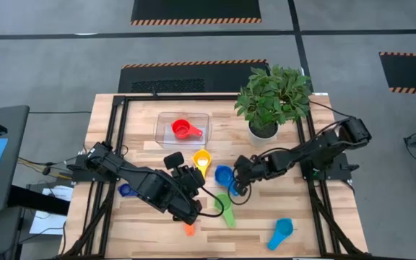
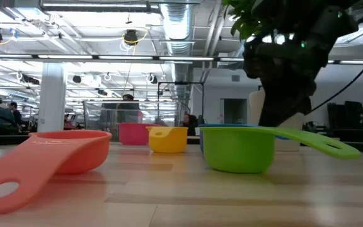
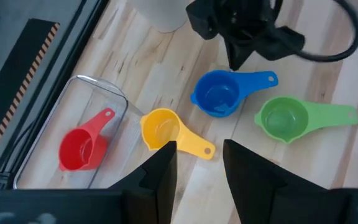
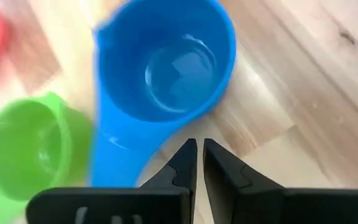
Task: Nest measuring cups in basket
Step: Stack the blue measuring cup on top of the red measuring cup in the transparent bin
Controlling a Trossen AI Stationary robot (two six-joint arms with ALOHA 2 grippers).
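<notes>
Starting at the near edge of the worktop [image 1: 121, 224], the orange cup [image 1: 188, 230] lies just beside the left arm, with the light blue cup [image 1: 281, 233] toward the near right corner and the green cup [image 1: 225, 208] between them, a little farther in. The left gripper [image 3: 199, 163] hovers over the middle of the worktop with its fingers moderately spread and nothing between them, looking down on the yellow cup [image 1: 202, 160]. A dark blue cup [image 1: 125, 191] peeks out beside the left arm, toward the left edge.

Farther in, the right gripper [image 4: 197, 163] hangs just above the blue cup [image 1: 224, 175], its fingers nearly together and empty, poised at the point where the handle meets the bowl. Judging by this, the step in hand is picking up the blue cup; it would go best if the fingers spread, straddle the flat handle close to the bowl and close squarely, without nudging the green cup next to it.

Near the far edge, the clear basket [image 1: 161, 128] holds only the red cup [image 1: 184, 130], so most of the nesting remains. A potted plant [image 1: 271, 101] stands toward the far right.

Only the right wrist view shows how narrow that gripper's gap is. The low view hides the basket's outline but shows the orange and green cups sitting flat.
</notes>
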